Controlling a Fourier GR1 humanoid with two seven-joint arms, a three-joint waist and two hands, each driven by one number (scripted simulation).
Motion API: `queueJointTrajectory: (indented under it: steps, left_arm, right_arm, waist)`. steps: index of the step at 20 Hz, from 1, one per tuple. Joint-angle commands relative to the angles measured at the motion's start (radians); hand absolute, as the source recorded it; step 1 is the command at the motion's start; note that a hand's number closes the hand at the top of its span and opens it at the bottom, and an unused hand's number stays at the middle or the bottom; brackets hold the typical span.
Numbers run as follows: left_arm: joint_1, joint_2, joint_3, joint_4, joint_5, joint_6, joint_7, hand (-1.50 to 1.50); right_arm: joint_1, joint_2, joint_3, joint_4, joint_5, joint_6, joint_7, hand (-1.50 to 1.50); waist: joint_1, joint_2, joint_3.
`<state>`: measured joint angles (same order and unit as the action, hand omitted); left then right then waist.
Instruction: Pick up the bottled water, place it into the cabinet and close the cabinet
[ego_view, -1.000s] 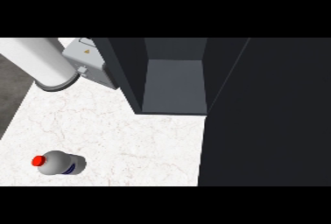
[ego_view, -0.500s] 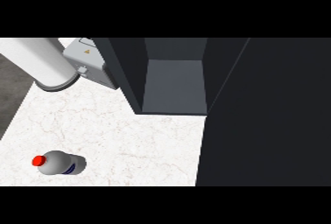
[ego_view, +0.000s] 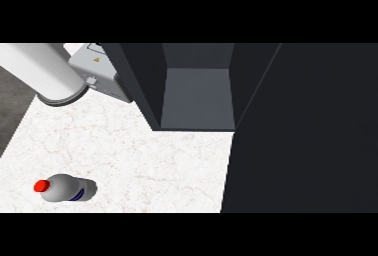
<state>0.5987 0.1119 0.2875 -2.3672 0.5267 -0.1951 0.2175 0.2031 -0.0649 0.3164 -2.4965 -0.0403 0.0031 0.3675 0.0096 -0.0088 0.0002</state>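
The dark cabinet (ego_view: 199, 85) takes up most of the view, standing on the far and right part of the counter with its inside open to sight: a grey floor panel between two dark side walls. Its door (ego_view: 303, 130) (the broad black slab on the right) stands swung out toward the near edge, covering the whole right side of the scene.

The white marbled counter (ego_view: 140, 150) fills the near left, with a strip of darker grey surface along its far-left border.

A white forearm (ego_view: 40, 70) comes in from the far left corner and ends in a pale boxy wrist part (ego_view: 100, 72) that sits just beside the cabinet's left wall. No hand shows on it, so the state of the fingers cannot be told; the other hand is out of sight as well.

The bottled water (ego_view: 66, 188) stands upright at the near left of the counter, its red cap on top, well apart from the cabinet and from the forearm.
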Motion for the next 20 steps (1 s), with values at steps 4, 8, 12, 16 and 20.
queueJointTrajectory:
  steps: [4, 8, 12, 16, 20]
  left_arm:
    - [0.010, -0.008, 0.045, -0.189, 0.080, 0.026, 0.026, -1.50]
    - [-0.011, -0.007, 0.041, -0.186, 0.064, 0.034, 0.047, -1.50]
    - [-0.081, -0.019, 0.050, -0.039, 0.016, 0.010, -0.003, -1.50]
    - [-0.117, -0.006, 0.097, 0.083, 0.024, -0.027, -0.035, -1.50]
    - [-0.163, -0.013, 0.074, 0.129, -0.080, -0.006, -0.035, -1.50]
  right_arm:
    - [0.026, -0.025, 0.042, -0.159, 0.055, -0.028, 0.090, -1.50]
    - [-0.001, -0.031, 0.041, -0.157, 0.042, -0.043, 0.107, -1.50]
    - [0.050, -0.048, 0.025, -0.195, 0.006, -0.032, 0.090, -1.50]
    - [-0.026, -0.055, 0.020, -0.217, 0.036, -0.078, 0.195, -1.50]
    - [-0.041, -0.079, -0.023, -0.200, -0.030, -0.060, 0.188, -1.50]
  waist:
    - [-0.008, 0.000, 0.000]
    - [-0.008, 0.002, 0.000]
    - [-0.017, 0.004, 0.000]
    - [-0.013, 0.005, -0.001]
    - [-0.014, 0.007, -0.001]
